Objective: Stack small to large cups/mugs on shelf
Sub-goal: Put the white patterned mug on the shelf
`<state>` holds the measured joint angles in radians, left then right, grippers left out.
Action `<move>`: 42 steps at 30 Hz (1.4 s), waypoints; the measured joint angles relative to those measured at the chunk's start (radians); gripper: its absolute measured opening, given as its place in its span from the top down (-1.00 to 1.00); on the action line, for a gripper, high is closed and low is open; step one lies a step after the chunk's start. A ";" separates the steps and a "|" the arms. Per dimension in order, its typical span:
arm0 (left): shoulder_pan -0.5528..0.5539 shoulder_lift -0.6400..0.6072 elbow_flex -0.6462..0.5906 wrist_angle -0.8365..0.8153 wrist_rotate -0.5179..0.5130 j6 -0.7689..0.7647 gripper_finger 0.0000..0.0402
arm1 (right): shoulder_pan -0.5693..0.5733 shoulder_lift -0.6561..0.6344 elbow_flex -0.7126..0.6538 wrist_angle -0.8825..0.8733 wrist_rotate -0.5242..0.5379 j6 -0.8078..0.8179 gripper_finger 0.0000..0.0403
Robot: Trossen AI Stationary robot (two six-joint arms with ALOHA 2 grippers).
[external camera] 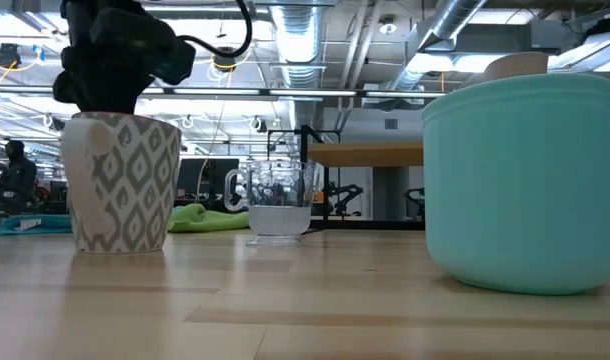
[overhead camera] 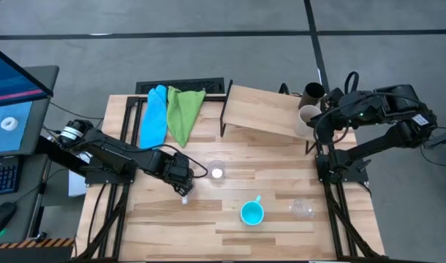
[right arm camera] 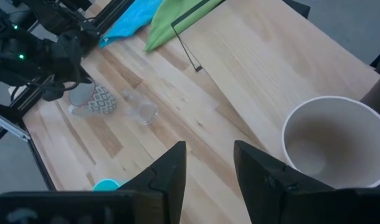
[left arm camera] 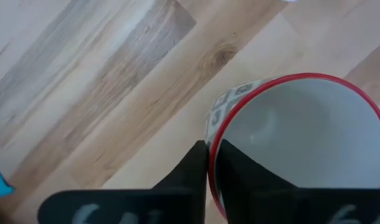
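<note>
Left gripper (left arm camera: 207,163) pinches the white patterned mug's (left arm camera: 302,143) red rim on the table (overhead camera: 208,219). Right gripper (right arm camera: 209,163) hangs open beside the beige tumbler (right arm camera: 330,140), holding nothing

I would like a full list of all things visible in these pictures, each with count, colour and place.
Patterned mug: one, white-grey with red rim, left-centre of the table, held at its rim.
Clear cups: two, one mid-table, one front right.
Cyan mug: one, front centre.
Beige tumbler: one, on the shelf's right end.
Black cup: one, dark, behind the tumbler.
Shelf: one, light wood, back centre.
Cloths: blue and green, back left.
Table: light wood.
Left gripper: jaws shut on the mug's rim.
Right gripper: jaws open, beside the tumbler.
</note>
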<state>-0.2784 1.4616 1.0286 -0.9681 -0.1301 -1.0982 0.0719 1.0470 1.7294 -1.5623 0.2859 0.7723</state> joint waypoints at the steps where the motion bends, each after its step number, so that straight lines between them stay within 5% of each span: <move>1: 0.000 0.000 0.000 0.001 -0.003 -0.020 0.96 | 0.000 0.000 0.000 0.001 0.000 -0.010 0.23; 14: 0.000 0.002 0.005 0.060 -0.025 -0.196 0.98 | 0.000 0.047 0.000 0.020 0.000 -0.074 0.23; 28: -0.023 -0.144 0.007 0.250 -0.067 -0.173 0.98 | 0.000 0.044 0.000 0.033 -0.001 -0.092 0.23; 42: -0.058 -0.276 0.008 0.302 -0.417 -0.065 0.99 | 0.000 0.047 0.000 0.053 0.000 -0.091 0.23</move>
<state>-0.3364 1.1856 1.0363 -0.6660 -0.5471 -1.1630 0.0719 1.0935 1.7298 -1.5094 0.2863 0.6811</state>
